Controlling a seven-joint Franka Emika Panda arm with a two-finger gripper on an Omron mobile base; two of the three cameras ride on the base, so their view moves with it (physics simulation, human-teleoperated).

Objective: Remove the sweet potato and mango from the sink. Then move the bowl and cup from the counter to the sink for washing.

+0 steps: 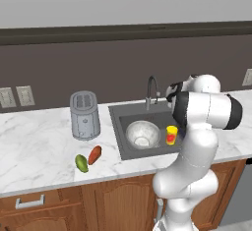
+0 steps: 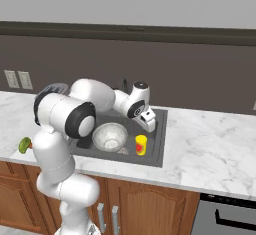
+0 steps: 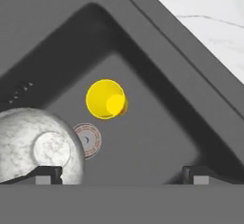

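Observation:
The dark grey sink (image 1: 117, 127) holds the mottled whitish bowl (image 1: 143, 133) on its left and the small yellow cup (image 1: 171, 134) upright on its right. On the marble counter left of the sink lie the orange-red sweet potato (image 1: 95, 154) and the green mango (image 1: 81, 162), side by side. My gripper (image 2: 150, 126) hangs open over the basin, a little above the cup (image 2: 141, 144), with nothing between its fingers. In the hand view the cup (image 3: 106, 99) stands below and ahead of the gripper (image 3: 123, 175), the bowl (image 3: 33, 147) at lower left.
A grey toaster (image 1: 84, 114) stands on the counter left of the sink. The curved metal faucet (image 1: 151, 90) rises behind the basin. A round drain (image 3: 87, 139) lies between bowl and cup. Open marble (image 2: 210, 139) stretches right of the sink.

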